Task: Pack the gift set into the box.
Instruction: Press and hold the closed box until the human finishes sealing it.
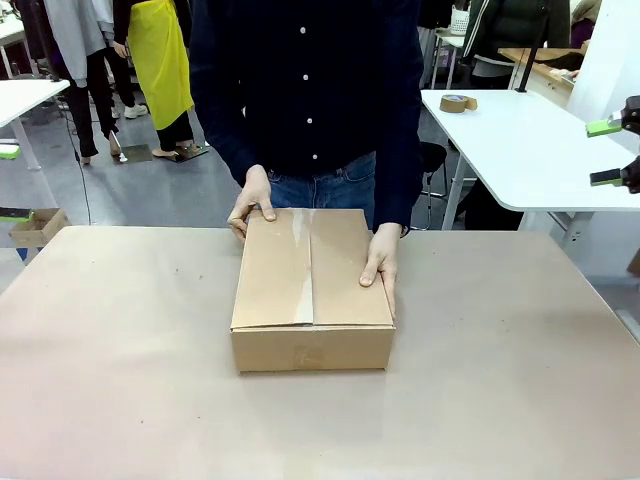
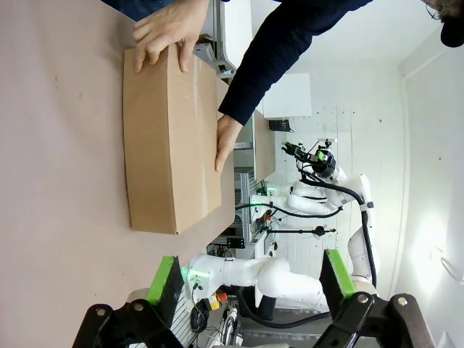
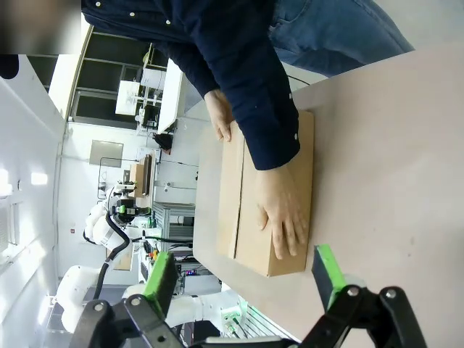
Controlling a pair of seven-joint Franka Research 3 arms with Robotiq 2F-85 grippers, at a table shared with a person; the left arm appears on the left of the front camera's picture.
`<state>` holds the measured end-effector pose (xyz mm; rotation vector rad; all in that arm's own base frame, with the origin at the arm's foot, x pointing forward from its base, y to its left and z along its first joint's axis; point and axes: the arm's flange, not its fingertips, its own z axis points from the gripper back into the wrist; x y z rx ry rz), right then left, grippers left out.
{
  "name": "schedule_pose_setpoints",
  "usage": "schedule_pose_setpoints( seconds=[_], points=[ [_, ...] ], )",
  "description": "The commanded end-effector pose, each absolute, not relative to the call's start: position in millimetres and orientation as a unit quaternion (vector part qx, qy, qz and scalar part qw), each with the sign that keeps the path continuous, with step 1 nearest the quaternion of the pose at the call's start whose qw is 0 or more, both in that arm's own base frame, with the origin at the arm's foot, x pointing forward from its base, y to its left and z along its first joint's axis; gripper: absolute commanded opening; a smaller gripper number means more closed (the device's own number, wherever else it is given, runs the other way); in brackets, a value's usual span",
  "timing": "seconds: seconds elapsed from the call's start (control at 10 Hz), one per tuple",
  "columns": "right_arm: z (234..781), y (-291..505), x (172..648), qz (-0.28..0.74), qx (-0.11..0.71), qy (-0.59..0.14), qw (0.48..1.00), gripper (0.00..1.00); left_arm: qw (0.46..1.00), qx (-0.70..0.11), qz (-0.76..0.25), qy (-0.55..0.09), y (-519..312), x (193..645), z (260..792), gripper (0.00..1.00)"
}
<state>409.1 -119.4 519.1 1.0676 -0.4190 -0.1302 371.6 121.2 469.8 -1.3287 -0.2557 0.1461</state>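
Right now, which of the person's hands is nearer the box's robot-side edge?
The left hand, lying along a side of the box, partway toward that edge; the right hand rests on the far corner.

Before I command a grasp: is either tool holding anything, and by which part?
Nothing: the left tool and right tool are open and empty; the person's hands rest on top of the closed box.
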Motion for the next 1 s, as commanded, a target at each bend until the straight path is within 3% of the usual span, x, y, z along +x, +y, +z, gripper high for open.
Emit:
schedule_pose_setpoints(
  seconds=[0.0, 0.3, 0.4, 0.6, 0.8, 0.9],
  points=[
    [520.6, -118.4, 409.5, -0.058, 0.505, -0.199, 0.838, 1.00, 0.777, -0.615, 0.061, -0.117, 121.2, 368.2, 470.5, 1.00],
    [519.1, -119.4, 409.1, -0.062, 0.505, -0.198, 0.838, 1.00, 0.777, -0.615, 0.061, -0.117, 121.2, 368.2, 470.5, 1.00],
    [522.5, -65.8, 436.0, 0.016, 0.497, -0.150, 0.855, 1.00, 0.777, -0.614, 0.068, -0.118, 121.2, 371.6, 469.8, 1.00],
    [513.0, 48.1, 470.3, 0.224, 0.465, -0.136, 0.846, 1.00, 0.762, -0.617, -0.126, -0.151, 18.9, 387.0, 465.0, 1.00],
    [463.4, 120.5, 481.6, 0.401, 0.466, -0.184, 0.767, 1.00, 0.665, -0.640, -0.287, -0.256, -58.1, 382.6, 444.4, 1.00],
    [438.6, 126.0, 474.7, 0.466, 0.472, -0.213, 0.717, 1.00, 0.642, -0.545, -0.392, -0.371, -80.3, 367.6, 422.4, 1.00]
  ],
)
